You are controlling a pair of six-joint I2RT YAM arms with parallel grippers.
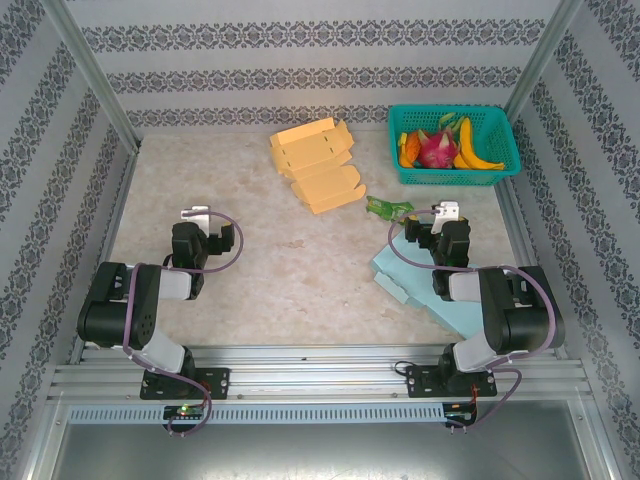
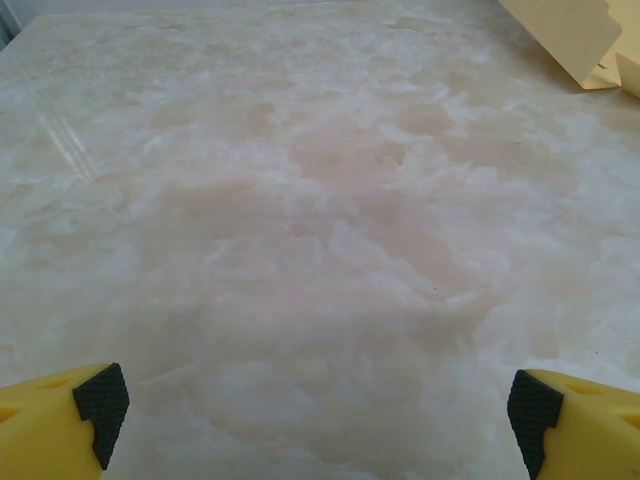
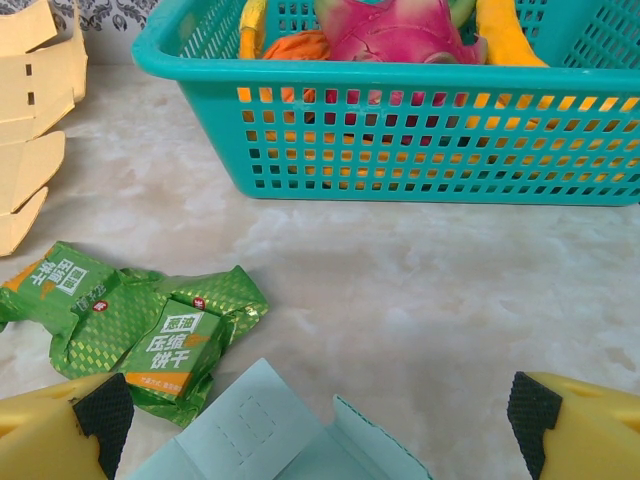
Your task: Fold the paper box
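A flat, unfolded yellow paper box (image 1: 318, 165) lies at the back middle of the table; its corner (image 2: 575, 35) reaches into the upper right of the left wrist view, and its flaps (image 3: 30, 120) line the left edge of the right wrist view. A second flat blank, pale blue-green (image 1: 420, 280), lies under my right arm, its flaps (image 3: 270, 440) just ahead of the right gripper. My left gripper (image 1: 203, 232) (image 2: 320, 420) hovers open over bare table. My right gripper (image 1: 440, 228) (image 3: 320, 420) is open too, with nothing between its pads (image 3: 105, 415).
A teal basket (image 1: 452, 172) (image 3: 400, 75) of fruit, with a dragon fruit (image 1: 437, 150) and bananas (image 1: 472, 148), stands at the back right. Green snack packets (image 1: 388, 208) (image 3: 150, 320) lie between the yellow box and my right gripper. Metal rails edge the table.
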